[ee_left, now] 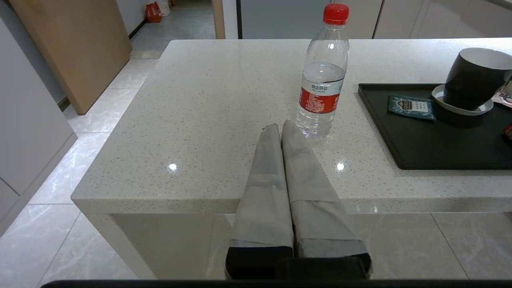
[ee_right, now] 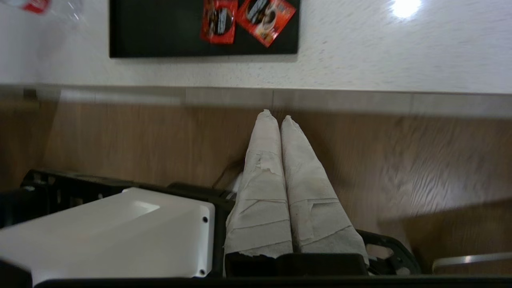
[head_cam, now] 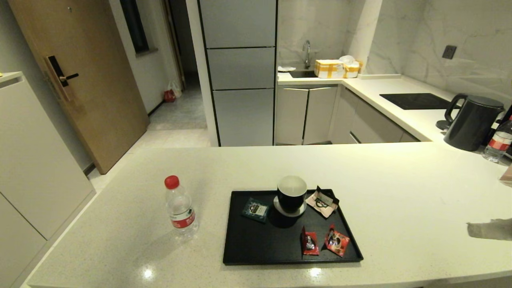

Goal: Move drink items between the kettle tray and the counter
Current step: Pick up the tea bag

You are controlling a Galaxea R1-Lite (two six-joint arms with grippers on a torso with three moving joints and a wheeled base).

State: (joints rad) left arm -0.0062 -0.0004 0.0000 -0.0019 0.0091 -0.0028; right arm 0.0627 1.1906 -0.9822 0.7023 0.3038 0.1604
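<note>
A clear water bottle point(head_cam: 181, 208) point(ee_left: 324, 76) with a red cap and red label stands upright on the cream counter point(head_cam: 400, 200), just left of the black kettle tray point(head_cam: 260, 244) point(ee_left: 440, 140). Two red sachets point(head_cam: 310, 241) point(head_cam: 337, 240) point(ee_right: 219, 20) point(ee_right: 266, 16) lie flat near the tray's front right corner. My left gripper point(ee_left: 280, 127) is shut and empty, out in front of the counter's near edge and pointing at the bottle. At the right edge of the head view my right gripper point(head_cam: 470, 229) point(ee_right: 278, 118) is shut and empty, well right of the tray.
On the tray stand a black mug point(head_cam: 292, 194) on a saucer, a teal sachet point(head_cam: 255, 209) and a pale sachet point(head_cam: 324, 200). At the far right are a black kettle point(head_cam: 472, 120), a second bottle point(head_cam: 498, 142) and a black hob panel point(head_cam: 416, 101).
</note>
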